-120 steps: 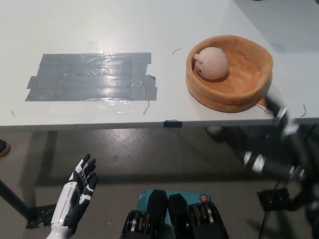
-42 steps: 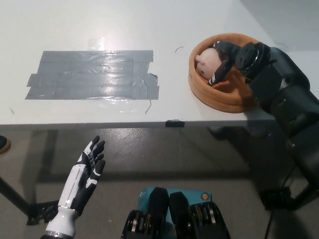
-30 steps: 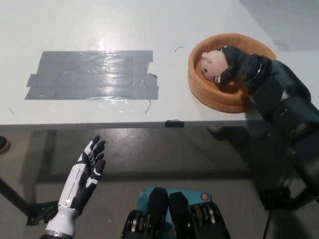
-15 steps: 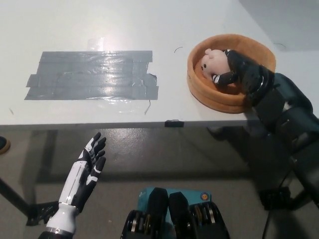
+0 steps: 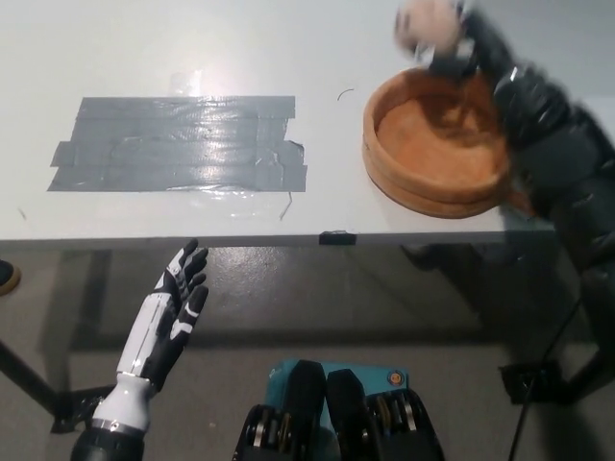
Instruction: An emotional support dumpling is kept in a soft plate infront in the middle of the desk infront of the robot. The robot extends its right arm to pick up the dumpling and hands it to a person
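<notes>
With the right hand [image 5: 459, 43] grasping the dumpling [image 5: 425, 21] above the soft plate [image 5: 437, 188] at one o'clock and the left hand [image 5: 168, 322] resting released at seven, it should carry gently outward without squeezing harder.

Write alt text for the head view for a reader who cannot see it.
The black right hand holds the pink dumpling above the far rim of the orange soft plate, now empty, on the white desk. Grey tape covers the desk's left; the white left hand rests open below the edge.
</notes>
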You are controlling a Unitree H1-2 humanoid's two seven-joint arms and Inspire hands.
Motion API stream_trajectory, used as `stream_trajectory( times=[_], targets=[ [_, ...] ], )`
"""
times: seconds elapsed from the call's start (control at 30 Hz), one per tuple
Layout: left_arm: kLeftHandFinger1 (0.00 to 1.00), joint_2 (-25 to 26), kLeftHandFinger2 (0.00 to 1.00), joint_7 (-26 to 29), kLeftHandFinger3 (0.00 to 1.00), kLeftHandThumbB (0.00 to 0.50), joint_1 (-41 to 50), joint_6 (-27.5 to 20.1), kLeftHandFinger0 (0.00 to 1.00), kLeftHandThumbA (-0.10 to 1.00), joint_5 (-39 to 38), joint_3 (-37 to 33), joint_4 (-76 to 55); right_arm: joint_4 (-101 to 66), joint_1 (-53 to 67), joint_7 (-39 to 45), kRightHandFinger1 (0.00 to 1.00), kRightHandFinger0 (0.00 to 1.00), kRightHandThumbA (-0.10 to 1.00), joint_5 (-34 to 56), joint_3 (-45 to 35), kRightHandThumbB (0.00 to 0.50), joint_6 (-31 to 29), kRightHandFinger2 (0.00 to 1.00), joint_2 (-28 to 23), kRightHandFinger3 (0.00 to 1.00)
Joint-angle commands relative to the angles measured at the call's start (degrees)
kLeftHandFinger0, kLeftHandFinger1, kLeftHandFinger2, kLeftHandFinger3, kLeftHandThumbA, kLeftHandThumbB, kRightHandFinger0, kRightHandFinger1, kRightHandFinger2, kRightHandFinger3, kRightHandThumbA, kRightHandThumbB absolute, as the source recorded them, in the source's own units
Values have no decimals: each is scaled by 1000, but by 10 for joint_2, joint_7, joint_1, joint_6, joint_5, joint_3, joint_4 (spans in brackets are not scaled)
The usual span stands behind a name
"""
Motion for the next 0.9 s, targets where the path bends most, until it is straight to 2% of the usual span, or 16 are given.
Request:
stream_trajectory(
  times=[0.0, 0.03, 0.07, 0.1, 0.13, 0.17, 0.23, 0.27, 0.33, 0.4, 0.5, 0.53, 0.63, 0.87],
  targets=[
    [1000, 7, 1000, -1, 1000, 334, -17, -8, 1000, 860, -1, 5, -4, -152, -27, -6, 617, 170, -100, 35, -30, 156, -36, 906, -26, 765],
    [1000, 7, 1000, -1, 1000, 333, -18, -12, 1000, 860, -1, 5, -2, -191, -16, 1, 592, 190, -100, 41, -36, 153, -38, 875, -27, 740],
    [1000, 8, 1000, -1, 1000, 332, -19, -13, 1000, 860, -1, 5, -1, -218, -9, 5, 757, 369, -100, 44, -40, 160, -24, 866, -27, 704],
    [1000, 8, 1000, 0, 1000, 331, -20, -13, 1000, 861, 1, 5, 0, -288, 8, 17, 650, 329, -100, 55, -49, 142, 12, 819, -25, 697],
    [1000, 9, 1000, 1, 1000, 331, -23, -13, 1000, 874, 4, 5, 2, -334, 20, 27, 367, 140, -100, 67, -54, 144, 21, 721, -24, 646],
    [1000, 9, 1000, 2, 1000, 331, -24, -13, 1000, 878, 6, 5, 3, -355, 25, 32, 251, 22, -100, 73, -56, 142, 25, 695, -23, 619],
    [1000, 10, 1000, 2, 1000, 331, -26, -12, 1000, 881, 6, 6, 5, -407, 40, 41, 205, 0, -100, 79, -57, 149, 44, 690, -20, 623],
    [1000, 9, 1000, 2, 1000, 331, -25, -11, 1000, 881, 5, 6, 5, -439, 48, 44, 203, 0, -100, 82, -58, 147, 64, 713, -17, 674],
    [1000, 9, 1000, 2, 1000, 322, -25, -17, 1000, 875, 3, 6, 8, -482, 65, 48, 280, 0, -100, 80, -56, 154, 81, 791, -14, 757],
    [1000, 9, 1000, 1, 1000, 324, -24, -14, 1000, 874, 3, 5, 5, -506, 76, 51, 335, 0, -100, 78, -53, 162, 89, 817, -12, 788],
    [1000, 10, 1000, -3, 1000, 336, -23, -8, 1000, 878, 0, 4, 5, -528, 90, 49, 386, 10, -100, 77, -53, 146, 99, 834, -9, 823],
    [1000, 10, 1000, -2, 1000, 337, -23, -9, 1000, 878, 0, 5, 6, -532, 94, 49, 429, 3, -100, 74, -52, 136, 98, 869, -9, 856],
    [1000, 10, 1000, -1, 1000, 325, -23, -12, 1000, 874, 4, 4, 5, -537, 97, 50, 480, 0, -100, 70, -52, 130, 106, 900, -10, 836],
    [1000, 12, 1000, -2, 1000, 328, -24, -15, 1000, 880, 4, 3, 7, -534, 99, 50, 491, 9, -100, 76, -53, 123, 102, 902, -8, 806]
  ],
)
